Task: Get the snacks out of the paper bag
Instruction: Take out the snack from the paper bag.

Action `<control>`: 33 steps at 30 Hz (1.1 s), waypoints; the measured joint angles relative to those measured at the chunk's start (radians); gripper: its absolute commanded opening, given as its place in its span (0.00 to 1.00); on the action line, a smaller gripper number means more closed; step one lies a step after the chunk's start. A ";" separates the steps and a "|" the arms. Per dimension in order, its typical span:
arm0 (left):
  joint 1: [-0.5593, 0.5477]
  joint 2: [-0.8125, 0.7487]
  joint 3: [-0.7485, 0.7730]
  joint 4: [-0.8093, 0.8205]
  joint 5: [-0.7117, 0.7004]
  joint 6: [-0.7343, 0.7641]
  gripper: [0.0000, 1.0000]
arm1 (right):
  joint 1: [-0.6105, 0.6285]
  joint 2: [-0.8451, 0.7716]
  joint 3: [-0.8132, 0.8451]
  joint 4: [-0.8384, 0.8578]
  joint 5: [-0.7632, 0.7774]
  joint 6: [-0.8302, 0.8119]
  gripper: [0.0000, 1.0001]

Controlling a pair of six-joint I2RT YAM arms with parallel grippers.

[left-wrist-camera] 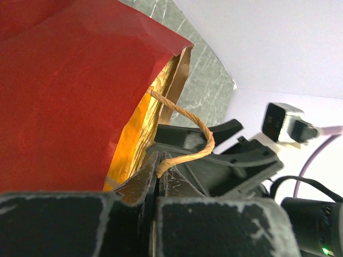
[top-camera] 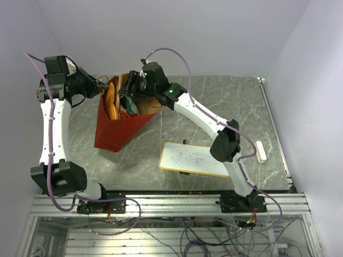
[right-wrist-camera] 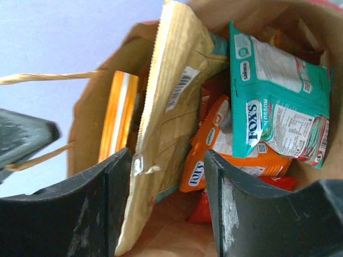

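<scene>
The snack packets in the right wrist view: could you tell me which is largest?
The tan chip bag with the barcode, standing on edge; the teal packet and orange packet beside it are smaller.

Red paper bag (top-camera: 115, 134), brown kraft inside; teal packet (right-wrist-camera: 278, 101), orange packet (right-wrist-camera: 214, 155), striped tan chip bag (right-wrist-camera: 171, 118)

Tight in here. The bag's (right-wrist-camera: 88, 128) mouth is crammed. My right gripper's (right-wrist-camera: 167, 158) fingers are spread, but the chip bag (right-wrist-camera: 166, 101) fills the gap between them. The teal packet (right-wrist-camera: 278, 107) and orange packet (right-wrist-camera: 214, 142) block the right side. The handle (right-wrist-camera: 48, 77) crosses the left side, where my left gripper (left-wrist-camera: 159, 174) pinches it. The whiteboard (top-camera: 193, 159) lies near the bag's front right.
</scene>
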State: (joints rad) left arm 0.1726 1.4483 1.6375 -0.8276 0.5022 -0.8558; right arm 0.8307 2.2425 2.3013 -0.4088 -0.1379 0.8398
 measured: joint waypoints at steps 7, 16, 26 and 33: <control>0.000 -0.017 -0.023 0.010 0.004 -0.013 0.07 | 0.014 0.058 0.008 -0.009 -0.008 0.002 0.52; -0.002 -0.029 -0.042 0.027 0.015 -0.026 0.07 | 0.031 0.085 0.032 -0.040 0.015 0.008 0.31; -0.006 -0.043 -0.062 0.039 0.013 -0.043 0.07 | 0.044 0.110 0.066 -0.029 0.001 0.017 0.00; -0.006 -0.053 -0.062 0.033 -0.009 -0.042 0.07 | 0.044 0.105 0.082 0.003 -0.026 0.072 0.00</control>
State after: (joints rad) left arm 0.1661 1.3949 1.5753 -0.7948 0.4931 -0.8982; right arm 0.8745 2.3474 2.3829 -0.4053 -0.1642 0.9115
